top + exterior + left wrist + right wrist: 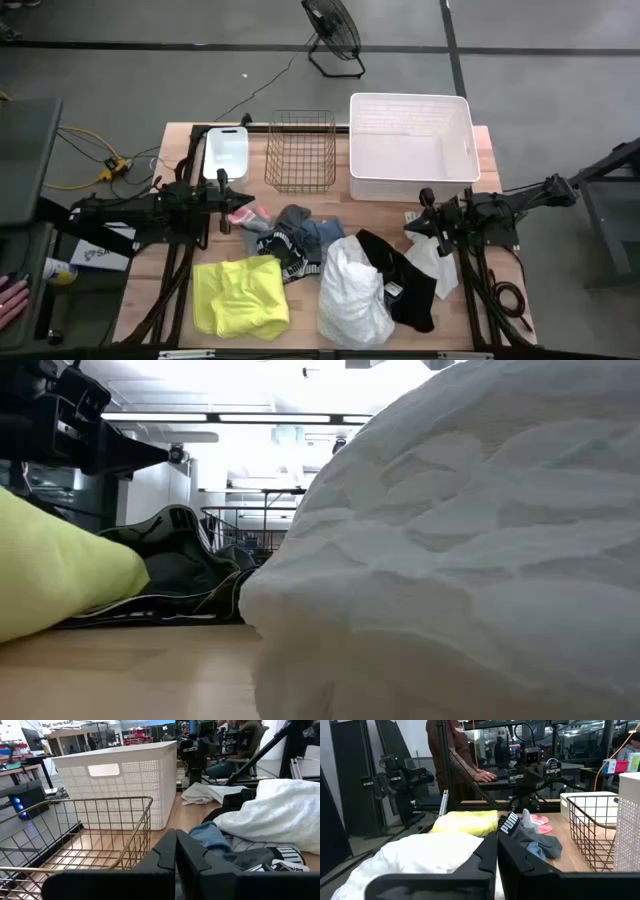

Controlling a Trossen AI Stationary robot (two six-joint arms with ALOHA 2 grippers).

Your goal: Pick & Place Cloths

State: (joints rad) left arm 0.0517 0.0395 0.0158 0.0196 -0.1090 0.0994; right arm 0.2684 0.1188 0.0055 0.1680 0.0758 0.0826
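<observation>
The large white tub [411, 146], copper wire basket [300, 150] and small white tub [226, 151] are seen without cloths. The cloths [300, 270] are spread on the table [480, 140] in front. Left gripper [238, 206] and right gripper [420, 226] are closed, nothing gripped.

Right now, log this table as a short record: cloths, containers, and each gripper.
cloths: neon-yellow cloth, white cloth and black cloth along the near side; grey-blue cloth and pink-red pieces mid-table; a smaller white piece by the right arm
containers: small white tub, copper wire basket, large white tub, in a row at the far edge, no cloth seen inside
left gripper: shut, empty, beside the pink-red pieces
right gripper: shut, empty, near the smaller white piece
cloths placed: none
</observation>
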